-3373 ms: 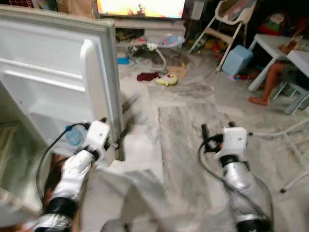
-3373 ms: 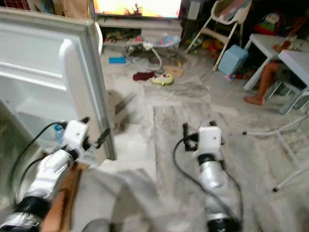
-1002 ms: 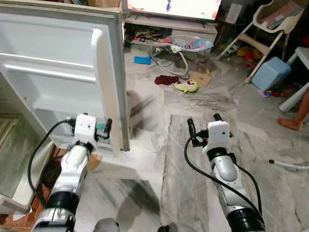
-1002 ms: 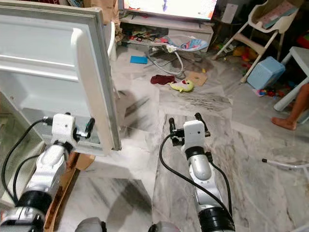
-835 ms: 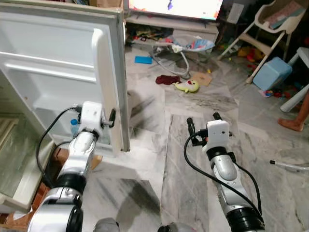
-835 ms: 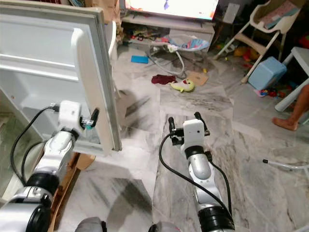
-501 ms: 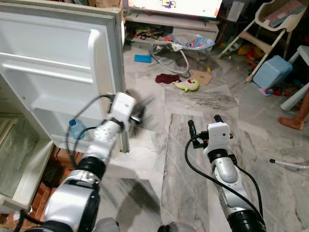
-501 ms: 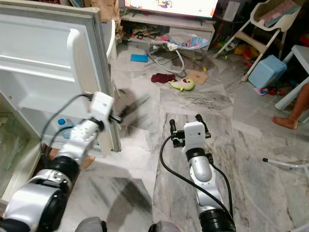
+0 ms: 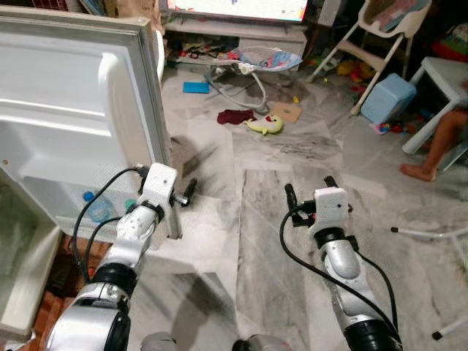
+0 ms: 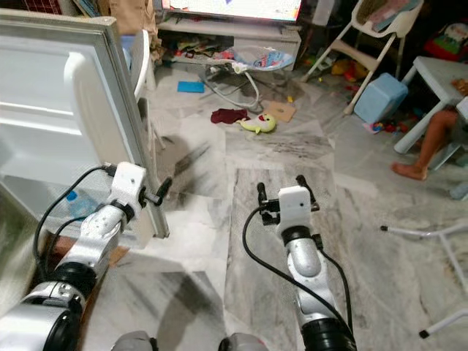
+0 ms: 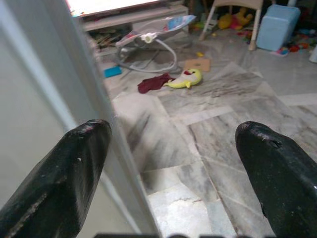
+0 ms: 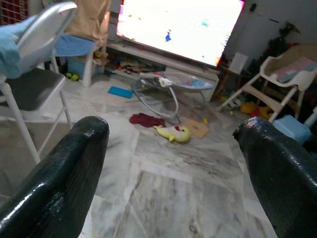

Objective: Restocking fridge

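Observation:
The white fridge door stands open on my left, its inner shelves facing me. A clear bottle with a blue cap sits in the lowest door shelf. My left gripper is open at the door's free edge; in the left wrist view the door edge runs just inside one finger. My right gripper hovers open over the marble floor, holding nothing; its fingers are spread wide.
The fridge's interior is at far left. On the floor beyond lie a red cloth, a yellow toy and a baby bouncer. A blue box, a white table and a person's leg are at right.
My left gripper has moved sideways and is still at the door's free edge. The camera has shifted. The right arm has moved with it.

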You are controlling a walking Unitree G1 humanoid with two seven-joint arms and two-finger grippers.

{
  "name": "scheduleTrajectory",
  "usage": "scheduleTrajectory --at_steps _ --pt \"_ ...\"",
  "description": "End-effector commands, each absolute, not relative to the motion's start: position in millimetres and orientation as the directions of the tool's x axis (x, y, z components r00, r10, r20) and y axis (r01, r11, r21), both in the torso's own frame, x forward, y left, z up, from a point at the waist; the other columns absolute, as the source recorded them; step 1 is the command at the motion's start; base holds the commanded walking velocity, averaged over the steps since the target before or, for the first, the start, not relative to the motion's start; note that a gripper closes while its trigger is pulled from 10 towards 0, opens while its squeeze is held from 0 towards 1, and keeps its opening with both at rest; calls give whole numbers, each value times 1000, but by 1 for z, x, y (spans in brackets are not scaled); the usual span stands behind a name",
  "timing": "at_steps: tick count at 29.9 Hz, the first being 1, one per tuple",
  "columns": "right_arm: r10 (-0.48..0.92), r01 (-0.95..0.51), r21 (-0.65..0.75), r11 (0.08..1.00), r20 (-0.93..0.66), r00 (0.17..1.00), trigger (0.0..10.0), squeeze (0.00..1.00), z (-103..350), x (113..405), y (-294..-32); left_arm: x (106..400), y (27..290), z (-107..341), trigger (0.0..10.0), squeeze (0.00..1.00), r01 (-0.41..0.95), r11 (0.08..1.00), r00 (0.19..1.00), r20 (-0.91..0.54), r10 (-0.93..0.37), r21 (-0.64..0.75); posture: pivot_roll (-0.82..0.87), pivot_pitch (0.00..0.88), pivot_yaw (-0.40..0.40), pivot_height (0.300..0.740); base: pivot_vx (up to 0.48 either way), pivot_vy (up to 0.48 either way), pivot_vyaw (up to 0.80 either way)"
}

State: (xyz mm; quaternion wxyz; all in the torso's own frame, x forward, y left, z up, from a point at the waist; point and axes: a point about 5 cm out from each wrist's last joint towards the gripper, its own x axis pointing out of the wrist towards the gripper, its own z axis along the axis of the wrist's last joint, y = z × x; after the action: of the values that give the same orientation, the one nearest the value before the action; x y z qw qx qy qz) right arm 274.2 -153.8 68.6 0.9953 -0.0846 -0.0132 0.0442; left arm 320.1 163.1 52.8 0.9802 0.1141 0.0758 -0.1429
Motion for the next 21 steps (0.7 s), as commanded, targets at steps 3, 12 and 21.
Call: scheduleTrajectory --at_steps 3,12,21 --pt "96 -88 -168 982 37 995 10000 0 73 277 -152 322 164 59 10000 0 282 938 956 -135 -259 202 7 0 -86 740 480 0 0" --pt "88 -80 -172 982 40 995 10000 0 74 279 -155 334 149 72 10000 0 302 926 953 -110 -284 226 -6 0 -80 740 480 0 0" --pt "86 -78 -173 982 41 995 10000 0 73 278 -154 341 135 80 10000 0 324 923 946 -84 -313 207 -11 0 -75 740 342 0 0"
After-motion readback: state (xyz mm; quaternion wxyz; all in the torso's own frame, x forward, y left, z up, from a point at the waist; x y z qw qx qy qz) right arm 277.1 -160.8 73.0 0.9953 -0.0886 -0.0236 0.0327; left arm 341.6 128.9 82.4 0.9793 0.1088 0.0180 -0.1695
